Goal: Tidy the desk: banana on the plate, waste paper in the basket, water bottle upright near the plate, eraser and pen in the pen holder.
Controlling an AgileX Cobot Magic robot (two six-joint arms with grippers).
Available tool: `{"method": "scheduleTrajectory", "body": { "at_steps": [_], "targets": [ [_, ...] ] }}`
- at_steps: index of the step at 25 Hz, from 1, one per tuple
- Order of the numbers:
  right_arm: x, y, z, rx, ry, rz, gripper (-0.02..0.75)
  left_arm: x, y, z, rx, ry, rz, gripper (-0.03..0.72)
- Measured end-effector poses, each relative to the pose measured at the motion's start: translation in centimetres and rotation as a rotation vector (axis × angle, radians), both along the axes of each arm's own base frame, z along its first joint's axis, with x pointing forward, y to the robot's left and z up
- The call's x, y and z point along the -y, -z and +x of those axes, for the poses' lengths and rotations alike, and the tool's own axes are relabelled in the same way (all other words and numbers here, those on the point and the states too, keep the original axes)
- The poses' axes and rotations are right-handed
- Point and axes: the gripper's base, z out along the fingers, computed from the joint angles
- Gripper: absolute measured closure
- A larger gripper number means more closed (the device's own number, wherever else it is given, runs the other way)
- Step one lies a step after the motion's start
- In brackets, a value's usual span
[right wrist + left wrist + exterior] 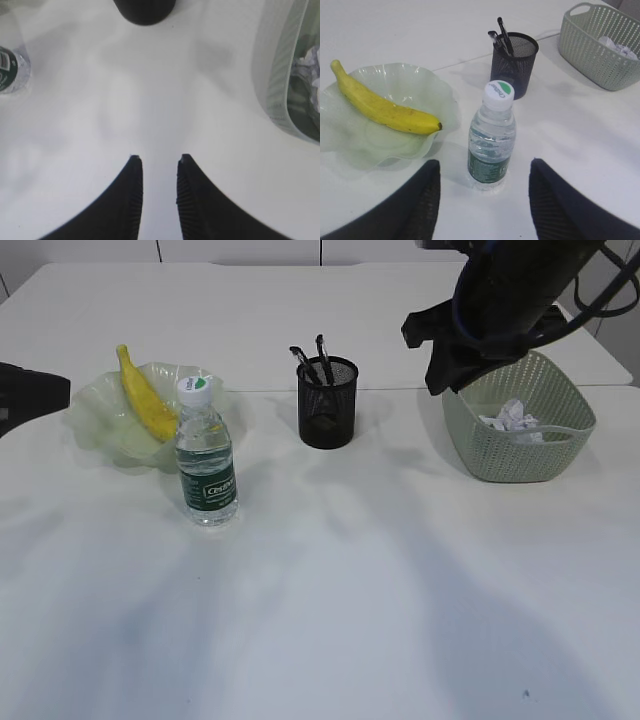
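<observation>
The yellow banana (145, 398) lies on the pale green plate (95, 420); both also show in the left wrist view, banana (382, 111) and plate (415, 80). The water bottle (206, 455) stands upright just right of the plate. The black mesh pen holder (327, 405) holds pens (322, 355); no eraser shows. Crumpled paper (514, 420) lies in the green basket (520, 455). My left gripper (484, 165) is part open and empty, just short of the bottle (492, 137). My right gripper (158, 159) is empty with its jaws narrowly apart, held high left of the basket (280, 85).
The white table (330, 590) stretches bare toward the front. The right arm (500, 300) hangs over the back right, above the basket. The left gripper (25, 395) shows at the left edge beside the plate.
</observation>
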Motion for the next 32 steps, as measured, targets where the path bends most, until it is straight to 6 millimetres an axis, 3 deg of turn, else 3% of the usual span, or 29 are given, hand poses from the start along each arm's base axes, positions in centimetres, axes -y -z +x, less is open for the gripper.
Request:
{"method": "scheduleTrajectory", "body": {
  "at_steps": [8,17,26,32],
  "targets": [
    [2.0,-2.2,-2.3,-0.001,0.014,-0.043,0.56,-0.7,-2.1,-1.2,0.089,-0.088,-0.031,0.295],
    [7.7,-2.8,-8.6,-0.002,0.148,-0.041,0.56,-0.9,-3.1,-2.0,0.124,-0.117,-0.061,0.295],
    [8.6,-3.8,-14.6,0.057,0.156,-0.033,0.56,-1.1,-4.3,-3.1,0.185,-0.119,-0.068,0.295],
    [9.0,-5.8,-17.6,0.148,0.163,-0.024,0.56,-1.3,-6.8,-6.1,0.317,-0.112,-0.089,0.298]
  ]
}}
